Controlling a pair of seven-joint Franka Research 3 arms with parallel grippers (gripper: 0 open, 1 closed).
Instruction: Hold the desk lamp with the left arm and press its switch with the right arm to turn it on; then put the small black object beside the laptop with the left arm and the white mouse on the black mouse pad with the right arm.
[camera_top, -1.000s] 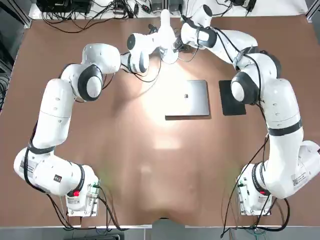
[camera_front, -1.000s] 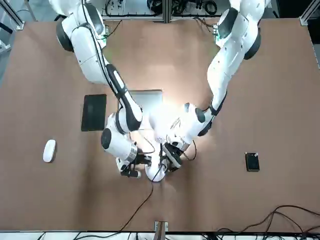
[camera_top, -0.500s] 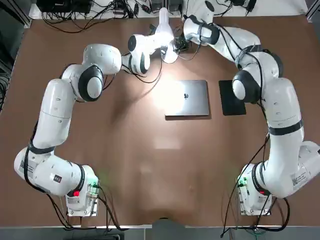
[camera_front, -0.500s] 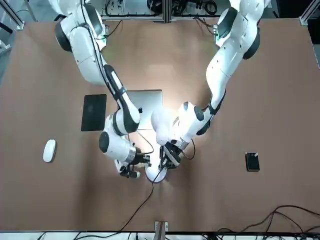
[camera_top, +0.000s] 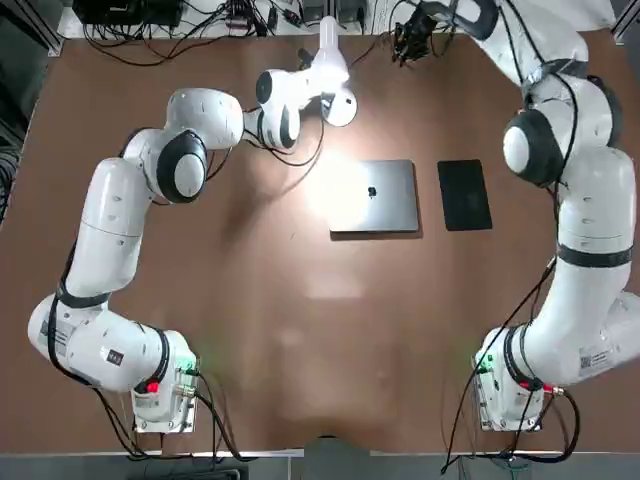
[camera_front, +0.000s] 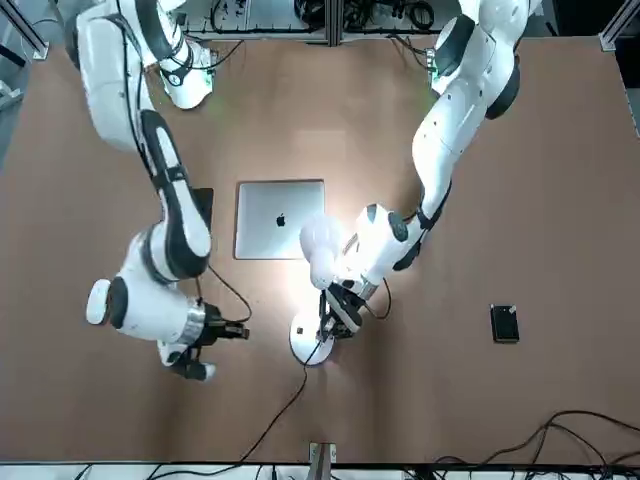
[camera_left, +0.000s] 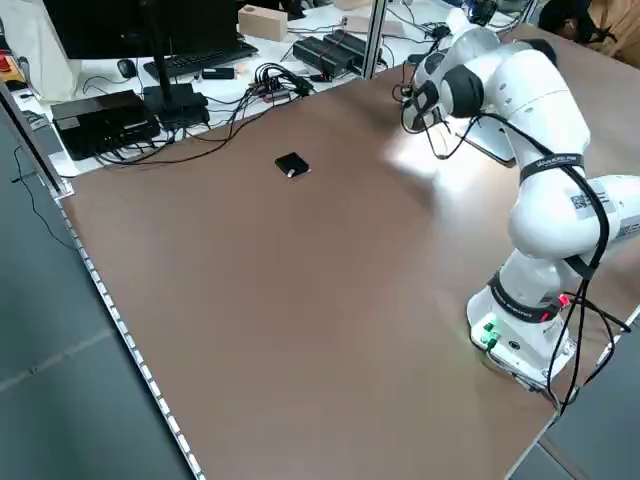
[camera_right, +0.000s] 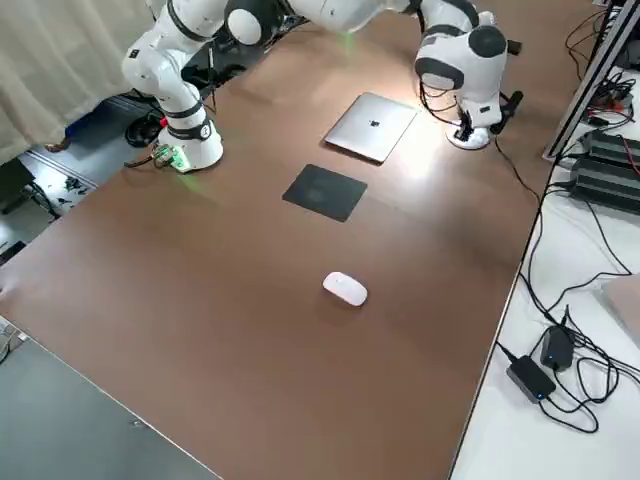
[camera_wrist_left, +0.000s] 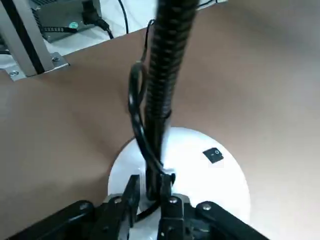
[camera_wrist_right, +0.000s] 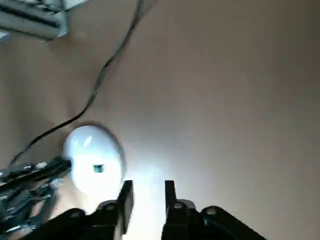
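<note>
Top view: the desk lamp stood at the far edge of the desk, lit, with a bright patch falling on the closed laptop. The left hand was at the lamp's base. The black mouse pad lay just right of the laptop. The right hand was off to the right of the lamp, well apart from it.

Front view: the left hand was closed on the lamp stem just above the white base. The right hand hung clear of the lamp, its fingers pointing toward it. The small black object lay alone on the robot's left part of the desk.

Left side view: the small black object sat well apart from the lamp.

Right side view: the white mouse lay on bare desk, near the mouse pad but off it.

Left wrist view: both fingers pinched the ribbed stem; the switch showed on the base.

Right wrist view: the fingers stood a narrow gap apart, holding nothing, with the lamp base beyond them.
</note>
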